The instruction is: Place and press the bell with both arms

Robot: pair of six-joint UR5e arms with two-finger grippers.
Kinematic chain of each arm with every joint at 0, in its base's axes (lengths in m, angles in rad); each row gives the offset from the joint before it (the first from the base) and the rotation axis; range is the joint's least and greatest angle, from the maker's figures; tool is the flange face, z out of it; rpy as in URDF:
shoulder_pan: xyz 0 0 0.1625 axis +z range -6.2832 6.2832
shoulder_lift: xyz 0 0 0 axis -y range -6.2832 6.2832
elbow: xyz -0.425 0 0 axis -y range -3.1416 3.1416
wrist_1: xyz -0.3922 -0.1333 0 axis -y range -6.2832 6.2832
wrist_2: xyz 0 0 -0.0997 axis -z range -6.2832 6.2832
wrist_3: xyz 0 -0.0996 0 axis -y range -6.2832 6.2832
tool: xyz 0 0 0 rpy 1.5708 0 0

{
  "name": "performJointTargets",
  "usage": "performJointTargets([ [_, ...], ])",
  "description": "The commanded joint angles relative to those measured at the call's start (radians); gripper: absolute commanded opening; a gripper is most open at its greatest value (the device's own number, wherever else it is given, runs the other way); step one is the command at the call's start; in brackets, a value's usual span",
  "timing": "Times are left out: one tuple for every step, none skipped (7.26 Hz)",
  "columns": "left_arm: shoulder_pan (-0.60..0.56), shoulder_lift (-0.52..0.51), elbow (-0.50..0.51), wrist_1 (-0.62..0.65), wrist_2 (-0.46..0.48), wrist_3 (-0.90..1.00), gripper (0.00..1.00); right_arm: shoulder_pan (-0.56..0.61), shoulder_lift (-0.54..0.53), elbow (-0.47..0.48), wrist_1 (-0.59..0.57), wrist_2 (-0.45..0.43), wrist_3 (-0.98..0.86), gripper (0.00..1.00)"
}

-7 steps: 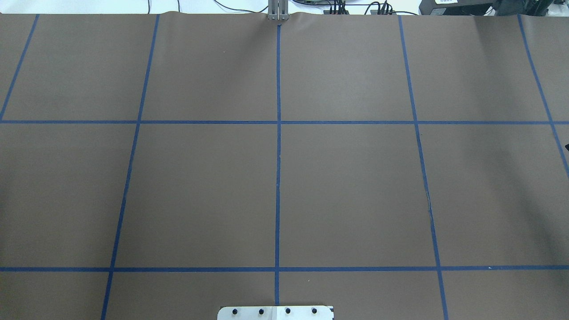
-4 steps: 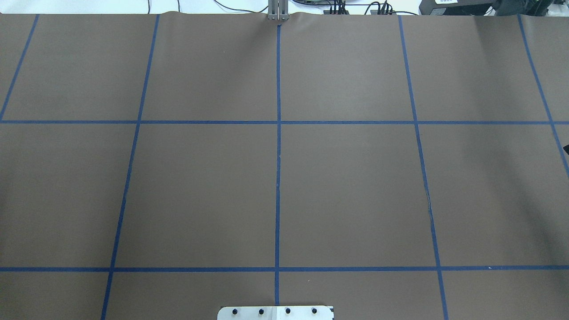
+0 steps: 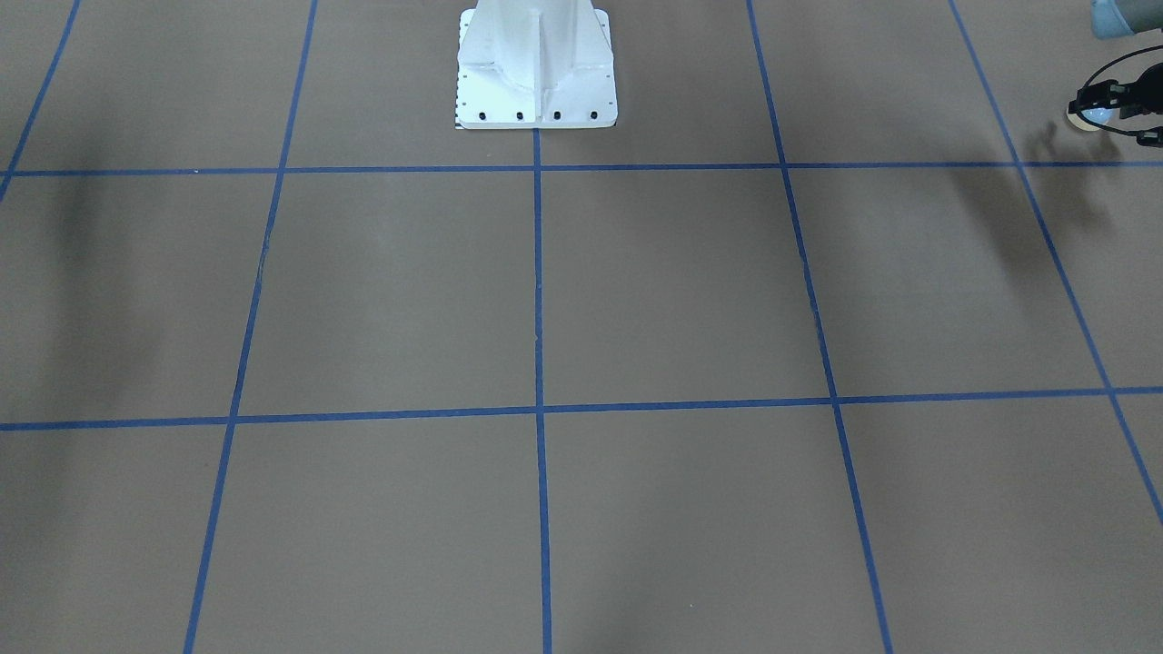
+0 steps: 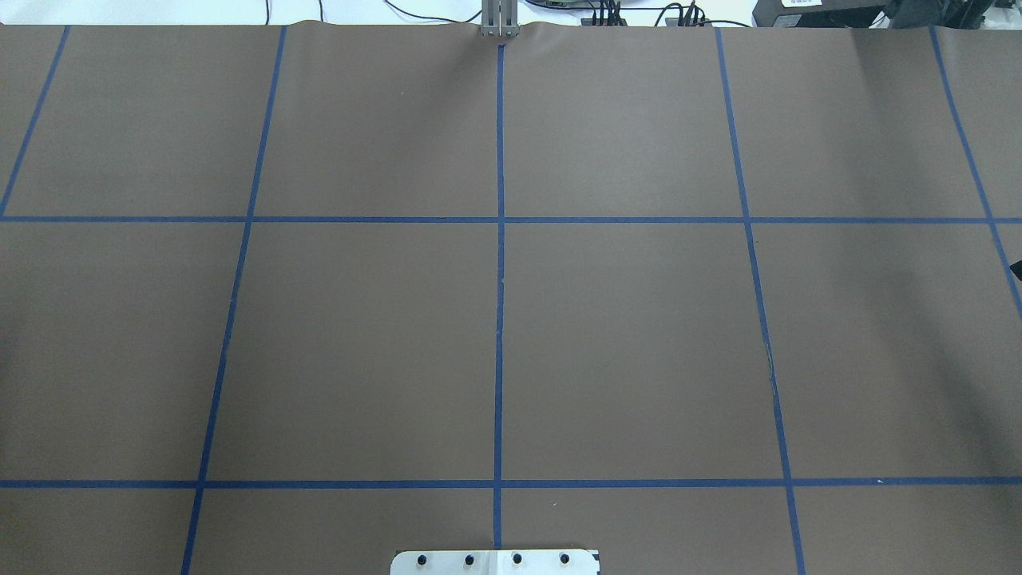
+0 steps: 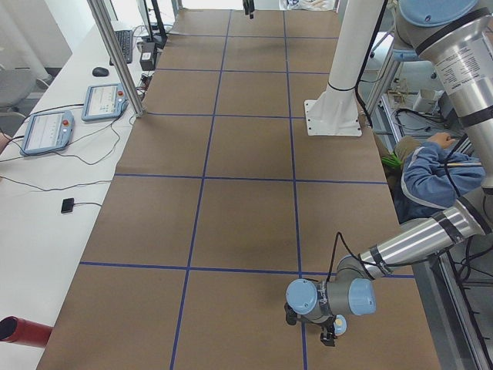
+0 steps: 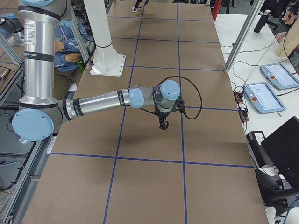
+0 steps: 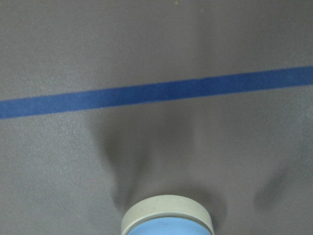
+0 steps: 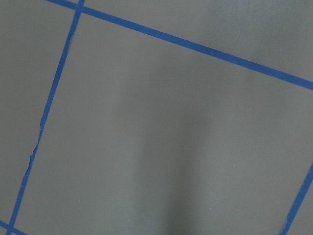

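Observation:
The bell [image 3: 1088,116], a light-blue dome on a cream base, sits between the black fingers of my left gripper [image 3: 1110,111] at the table's far left end, near the robot's side. The gripper is open, and the bell stands on the table. The left wrist view shows the bell's cream rim [image 7: 167,218] at the bottom edge, close to a blue tape line. In the exterior left view the left gripper [image 5: 331,333] points down at the bell [image 5: 340,327]. My right gripper [image 6: 163,125] hangs above the mat mid-table; it is open.
The brown mat carries a blue tape grid. The white bolted pedestal [image 3: 536,73] stands at the robot's edge. A person in blue [image 5: 431,169] sits behind the robot. Teach pendants [image 5: 46,131] and cables lie on the white side table.
In the overhead view a small black tip at the right edge has barely moved. Nothing else there has visibly changed.

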Motion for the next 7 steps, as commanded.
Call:
performJointTargets([
  [0.006,-0.010,0.020,-0.002,-0.005,-0.033,0.99,-0.001,0.002,0.001,0.000,0.000,0.002,1.00],
  [0.012,-0.013,0.022,-0.002,-0.003,-0.068,0.99,-0.001,0.002,0.001,0.000,0.000,0.003,1.00],
  [0.015,-0.013,0.022,-0.002,-0.002,-0.071,0.99,-0.004,0.002,0.002,0.000,0.001,0.003,1.00],
  [0.020,-0.013,0.022,-0.002,-0.001,-0.075,0.99,-0.004,0.002,0.002,0.000,0.000,0.003,1.00],
  [0.023,-0.013,0.023,-0.002,-0.001,-0.075,0.99,-0.004,0.002,0.002,0.000,0.000,0.003,1.00],
  [0.026,-0.013,0.025,-0.002,0.002,-0.076,0.98,-0.004,0.002,0.002,0.000,0.001,0.003,1.00],
  [0.027,-0.013,0.031,-0.002,0.002,-0.076,0.97,-0.004,0.002,0.002,0.000,0.001,0.003,1.00],
])
